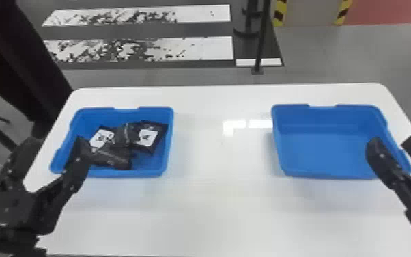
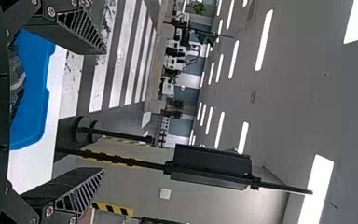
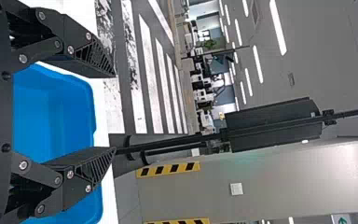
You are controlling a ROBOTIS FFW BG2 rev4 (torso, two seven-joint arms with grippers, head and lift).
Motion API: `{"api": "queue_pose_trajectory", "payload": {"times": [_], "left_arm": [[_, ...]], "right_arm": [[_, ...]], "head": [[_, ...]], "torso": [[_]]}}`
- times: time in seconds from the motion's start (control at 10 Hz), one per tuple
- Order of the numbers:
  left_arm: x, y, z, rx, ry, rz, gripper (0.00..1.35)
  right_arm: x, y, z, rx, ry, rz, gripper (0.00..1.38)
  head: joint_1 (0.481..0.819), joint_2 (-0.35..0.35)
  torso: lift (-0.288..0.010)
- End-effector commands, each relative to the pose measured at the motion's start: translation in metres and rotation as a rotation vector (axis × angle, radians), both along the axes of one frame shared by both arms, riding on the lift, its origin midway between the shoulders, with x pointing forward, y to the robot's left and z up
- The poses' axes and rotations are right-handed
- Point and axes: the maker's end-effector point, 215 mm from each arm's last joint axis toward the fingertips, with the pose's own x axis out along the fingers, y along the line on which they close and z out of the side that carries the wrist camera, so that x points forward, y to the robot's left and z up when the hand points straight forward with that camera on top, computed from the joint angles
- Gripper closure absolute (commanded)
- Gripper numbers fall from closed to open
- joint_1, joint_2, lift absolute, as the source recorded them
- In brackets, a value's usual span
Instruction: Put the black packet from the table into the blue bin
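Note:
Several black packets (image 1: pixel 112 158), some with white labels, lie heaped in the left blue bin (image 1: pixel 148 173). My left gripper (image 1: pixel 56 146) stands open at that bin's left side, one finger overlapping its near left corner. The left wrist view has the open left gripper (image 2: pixel 104 111), with the bin (image 2: pixel 33 122) and part of the packets (image 2: pixel 17 84) behind its base. On the right, my right gripper (image 1: pixel 395 143) is open over the right side of a second blue bin (image 1: pixel 331 147). Nothing is between the right gripper (image 3: pixel 114 112) fingers in its wrist view.
Both bins stand on a white table (image 1: pixel 215 212), with a wide gap between them. Beyond the table's far edge a black pole (image 1: pixel 262 37) rises from the floor. A person's dark-clothed legs (image 1: pixel 20 58) are by the table's far left corner.

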Motion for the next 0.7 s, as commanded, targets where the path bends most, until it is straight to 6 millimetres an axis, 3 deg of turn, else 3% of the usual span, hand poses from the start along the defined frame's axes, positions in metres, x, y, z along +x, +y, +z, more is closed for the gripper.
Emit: {"api": "queue_pose_trajectory", "payload": {"times": [0.0, 0.6], "left_arm": [[-0.0002, 0.0002, -0.0028, -0.02, 0.006, 0.0, 0.14], [0.0, -0.0011, -0.0062, -0.033, 0.015, -0.003, 0.14]], "right_arm": [[0.0, -0.0003, 0.0, 0.002, 0.0, -0.002, 0.51], [-0.0016, -0.0004, -0.0028, 0.006, 0.007, -0.002, 0.51]], "head": [[0.695, 0.062], [0.695, 0.059]], "torso": [[-0.11], [-0.11]]}}
